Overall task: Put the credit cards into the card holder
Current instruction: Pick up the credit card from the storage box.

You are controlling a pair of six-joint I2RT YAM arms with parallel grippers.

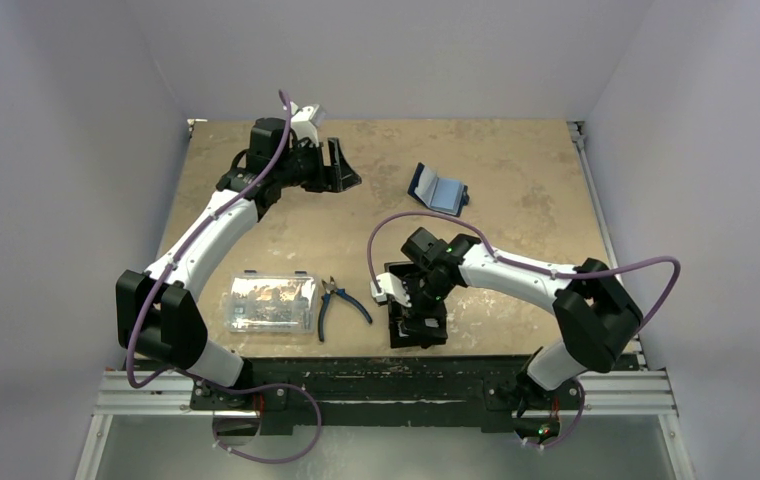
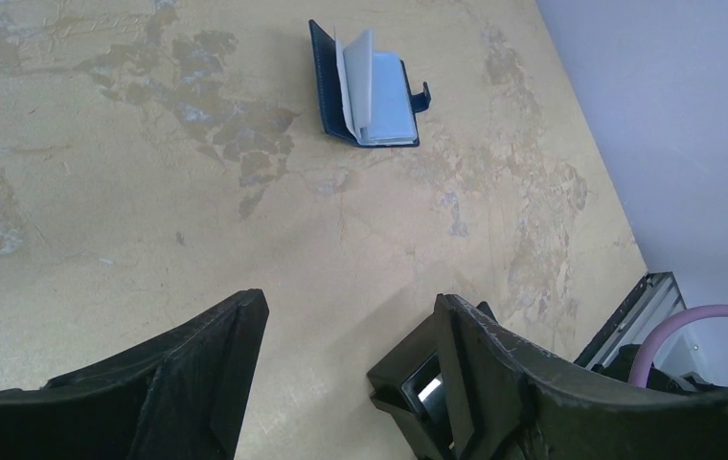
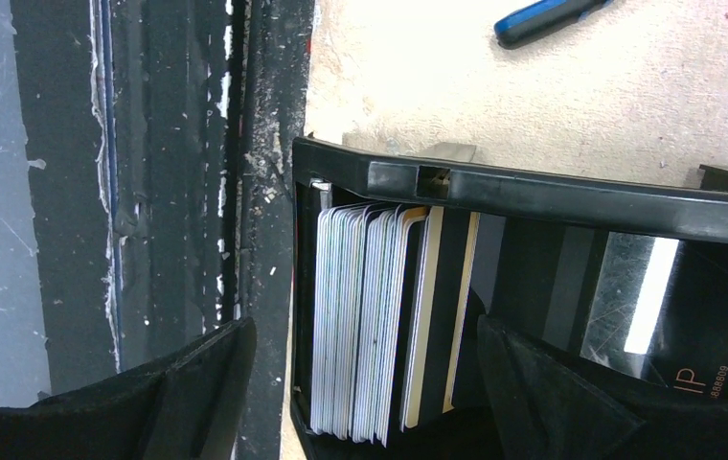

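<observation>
Black fingers [image 3: 178, 383] of the right gripper [image 3: 365, 331] fill the bottom corners of the right wrist view. They are spread wide and grasp nothing. One finger hangs over the dark rail [image 3: 188, 192] at the table's front edge, just outside a black open-topped tray [image 3: 552, 196]. The other hangs over the tray's inside. Below and between them, the credit cards [image 3: 360, 316] stand on edge in a tight stack against the tray's end wall. Most show pale edges, and a cream-yellow card sits on the side of the stack facing the tray's middle. The remaining floor of the tray is glossy black. Past the tray's rim, a blue handle of the pliers [image 3: 552, 19] lies on the tan table [image 3: 628, 105].

The left gripper [image 2: 346, 335] is well away, at the far left of the table. Its jaws are parted wide and empty, and bare tabletop shows between the fingers.

The card holder [image 2: 370, 86], a navy wallet, lies open at the far middle of the table, well apart from both grippers and from the tray. One clear sleeve page stands up from its spine, and a small closing tab sticks out at one side.

From overhead, a clear plastic box [image 1: 269, 303] sits near the front edge, and the pliers lie between it and the tray.
</observation>
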